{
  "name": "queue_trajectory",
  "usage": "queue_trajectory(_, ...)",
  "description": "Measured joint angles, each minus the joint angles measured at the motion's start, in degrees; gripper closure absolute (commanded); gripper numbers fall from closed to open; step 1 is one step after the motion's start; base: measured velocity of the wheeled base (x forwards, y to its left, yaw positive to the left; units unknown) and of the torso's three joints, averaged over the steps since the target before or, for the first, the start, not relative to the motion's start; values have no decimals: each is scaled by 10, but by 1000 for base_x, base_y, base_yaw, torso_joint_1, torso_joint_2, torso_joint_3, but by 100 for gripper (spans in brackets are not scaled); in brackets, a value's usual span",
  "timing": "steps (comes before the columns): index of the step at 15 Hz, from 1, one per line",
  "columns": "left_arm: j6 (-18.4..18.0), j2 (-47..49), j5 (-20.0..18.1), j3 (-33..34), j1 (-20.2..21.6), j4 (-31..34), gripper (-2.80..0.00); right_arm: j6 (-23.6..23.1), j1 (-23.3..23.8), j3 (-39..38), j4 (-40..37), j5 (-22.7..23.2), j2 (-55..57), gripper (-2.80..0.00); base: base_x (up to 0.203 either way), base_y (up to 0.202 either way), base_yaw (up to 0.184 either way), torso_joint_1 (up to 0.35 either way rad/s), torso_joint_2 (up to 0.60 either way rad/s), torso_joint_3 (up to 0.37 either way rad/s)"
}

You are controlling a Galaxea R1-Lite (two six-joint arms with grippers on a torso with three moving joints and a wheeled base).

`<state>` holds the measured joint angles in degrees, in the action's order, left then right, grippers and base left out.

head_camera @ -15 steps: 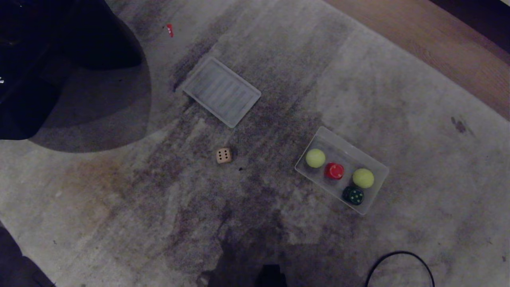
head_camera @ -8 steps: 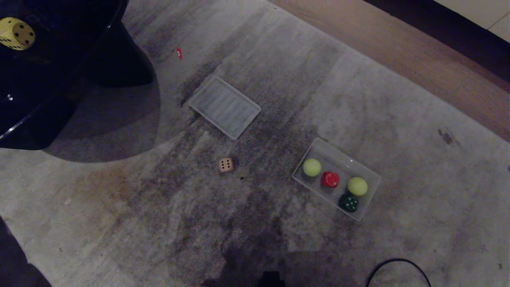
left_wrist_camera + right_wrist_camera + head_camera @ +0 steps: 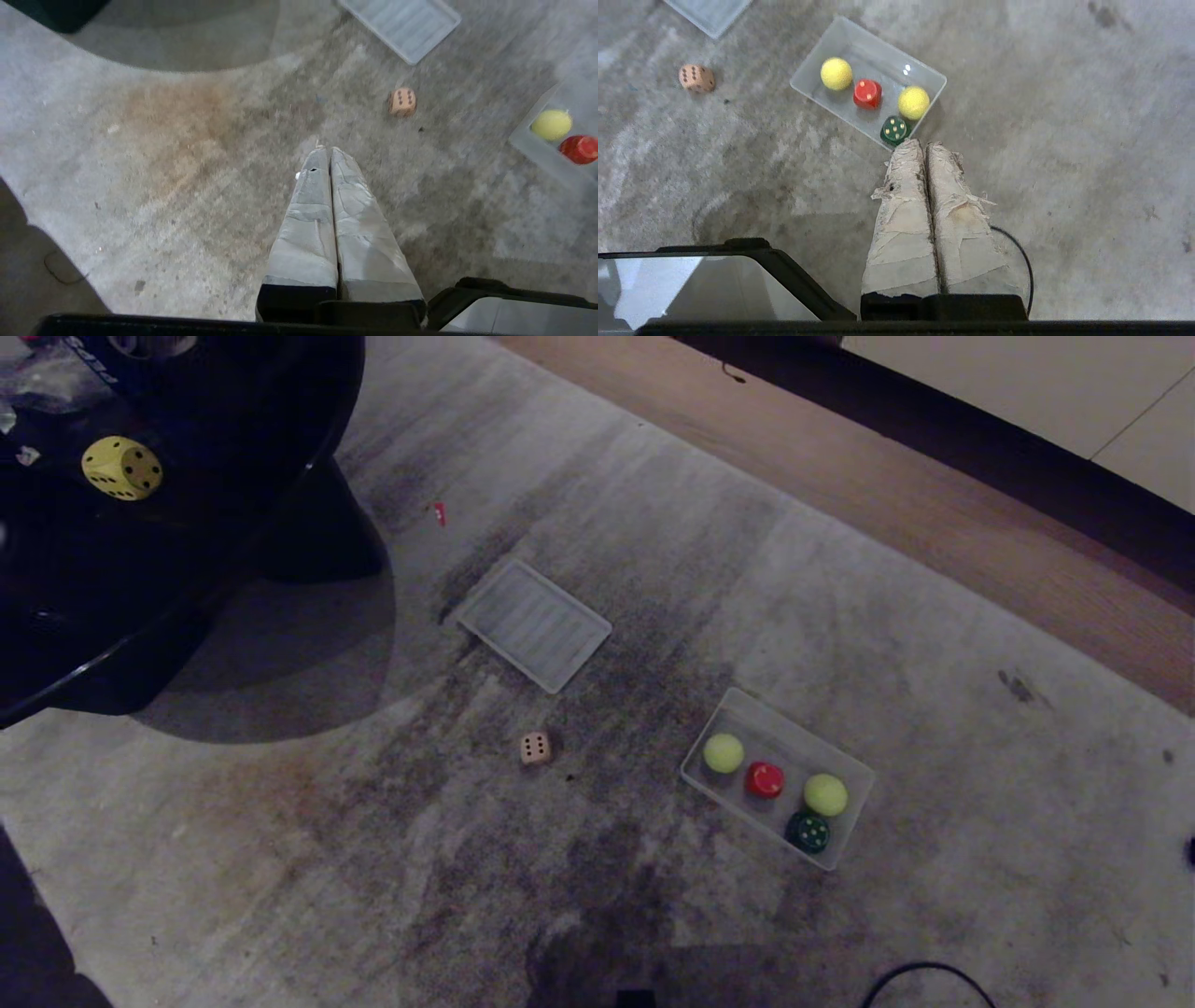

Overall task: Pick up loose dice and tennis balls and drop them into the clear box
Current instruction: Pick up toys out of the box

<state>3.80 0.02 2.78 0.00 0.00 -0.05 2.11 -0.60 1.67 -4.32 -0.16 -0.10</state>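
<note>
In the clear box (image 3: 845, 775), 2 tennis balls (image 3: 724, 752) and 2 dice are held. Both end effectors, left (image 3: 327, 151) and right (image 3: 920, 142), are pressed together, empty. The tan die (image 3: 535, 748) on the carpet (image 3: 280, 859) is judged next: spreading and descent are required.

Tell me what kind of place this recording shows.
Probably a room in a home, with the work done on the floor. A worn grey rug lies over wood flooring, a glossy black table stands at one edge, and dice and balls sit in a clear box.
</note>
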Motion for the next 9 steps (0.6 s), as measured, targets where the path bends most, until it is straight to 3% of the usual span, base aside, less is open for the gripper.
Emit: queue_trajectory(9,1,0,0,0,0,0,0,-1,0,0,0,1,0,0,0,0,0,2,-1,202)
